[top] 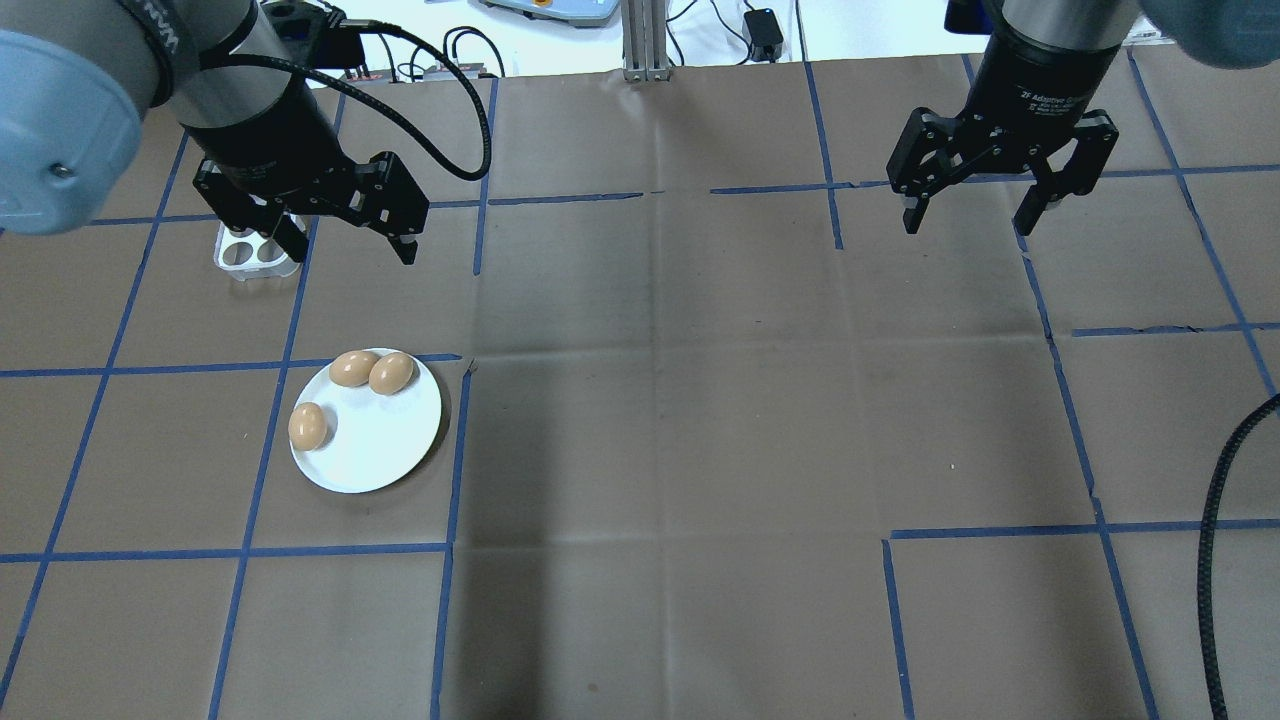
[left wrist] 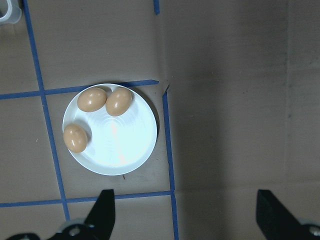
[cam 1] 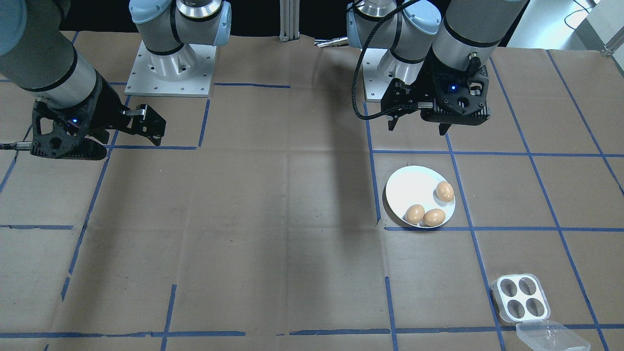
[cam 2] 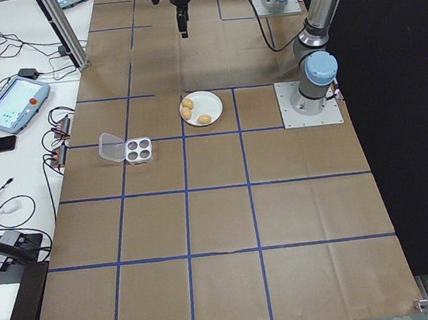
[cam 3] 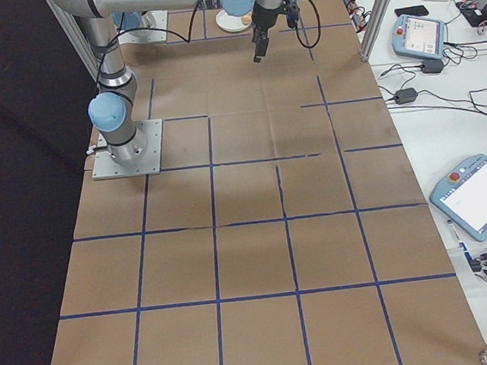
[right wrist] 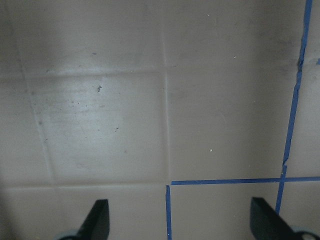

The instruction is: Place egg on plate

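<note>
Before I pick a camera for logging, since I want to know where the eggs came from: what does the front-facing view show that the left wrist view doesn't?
Only the front-facing view shows the whole tray, its four cups empty and lid open, plus both arms with the open left gripper and right gripper. Only the left wrist view shows the plate's faint rings. Both show the plate holding three eggs.

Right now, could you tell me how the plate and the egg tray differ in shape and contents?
The plate is round and shallow; the egg tray is square with four cups. The plate holds three brown eggs; the egg tray's cups are all empty, its clear lid swung open beside it. Both are white and rest on the brown paper.
</note>
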You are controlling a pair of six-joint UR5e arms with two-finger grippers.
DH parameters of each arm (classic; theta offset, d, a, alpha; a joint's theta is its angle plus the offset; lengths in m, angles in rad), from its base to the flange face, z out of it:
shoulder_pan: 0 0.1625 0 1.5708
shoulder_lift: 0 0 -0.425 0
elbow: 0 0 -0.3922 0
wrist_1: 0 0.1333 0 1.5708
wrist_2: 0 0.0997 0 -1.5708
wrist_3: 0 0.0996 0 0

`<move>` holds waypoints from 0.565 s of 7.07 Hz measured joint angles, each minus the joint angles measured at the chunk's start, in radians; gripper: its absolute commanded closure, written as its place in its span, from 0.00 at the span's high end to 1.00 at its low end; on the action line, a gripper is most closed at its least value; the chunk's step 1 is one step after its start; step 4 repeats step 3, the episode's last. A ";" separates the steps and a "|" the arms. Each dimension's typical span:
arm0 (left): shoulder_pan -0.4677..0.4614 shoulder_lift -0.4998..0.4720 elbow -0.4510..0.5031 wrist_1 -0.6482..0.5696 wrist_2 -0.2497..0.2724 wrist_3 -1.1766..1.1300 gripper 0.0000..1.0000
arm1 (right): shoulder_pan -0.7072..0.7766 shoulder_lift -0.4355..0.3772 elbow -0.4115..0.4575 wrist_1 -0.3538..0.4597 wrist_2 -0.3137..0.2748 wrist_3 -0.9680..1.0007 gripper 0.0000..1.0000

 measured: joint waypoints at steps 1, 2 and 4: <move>0.000 0.000 0.002 -0.001 0.002 0.000 1.00 | 0.000 0.000 0.000 0.000 0.000 0.000 1.00; 0.001 0.000 0.004 -0.001 0.002 0.000 1.00 | 0.000 0.000 0.000 0.000 0.000 0.000 1.00; 0.001 0.000 0.005 -0.001 0.002 -0.001 1.00 | 0.000 -0.001 0.000 0.000 0.000 0.000 1.00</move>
